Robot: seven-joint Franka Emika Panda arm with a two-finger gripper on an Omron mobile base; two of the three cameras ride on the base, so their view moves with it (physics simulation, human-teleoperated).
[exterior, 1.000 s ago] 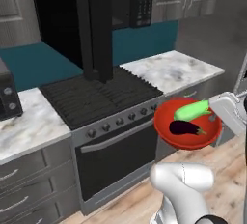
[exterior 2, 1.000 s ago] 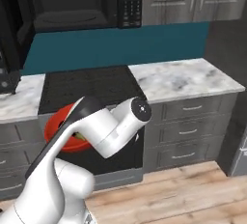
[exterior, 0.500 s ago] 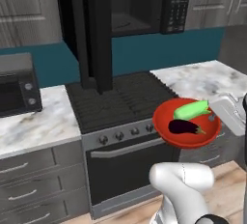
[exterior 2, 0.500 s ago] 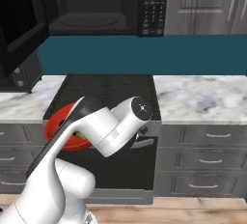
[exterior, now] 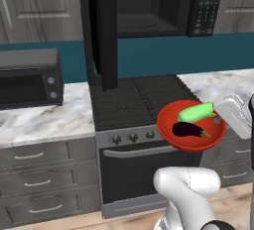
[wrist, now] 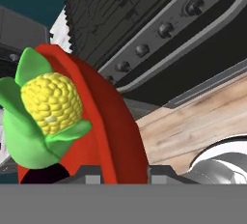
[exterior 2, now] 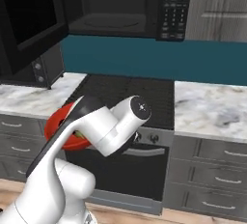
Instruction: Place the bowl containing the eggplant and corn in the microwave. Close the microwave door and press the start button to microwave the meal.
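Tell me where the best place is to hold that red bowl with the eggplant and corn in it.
By its thin rim, from the side, which is how the end effector appears to hold the bowl now, at the edge nearest the corn. The eggplant and corn fill the shallow middle, so a level rim pinch probably suits it best.

Red bowl (purple eggplant, green-husked yellow corn)

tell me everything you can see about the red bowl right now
The bowl is shallow, round and glossy red, like glazed ceramic or plastic. It is held in the air in front of the stove, below the open microwave, nearly level. The gripper holds its right rim. Inside lie the dark purple eggplant and, beside it, the green-husked corn. In the hand view its rim curves past the corn's yellow end.
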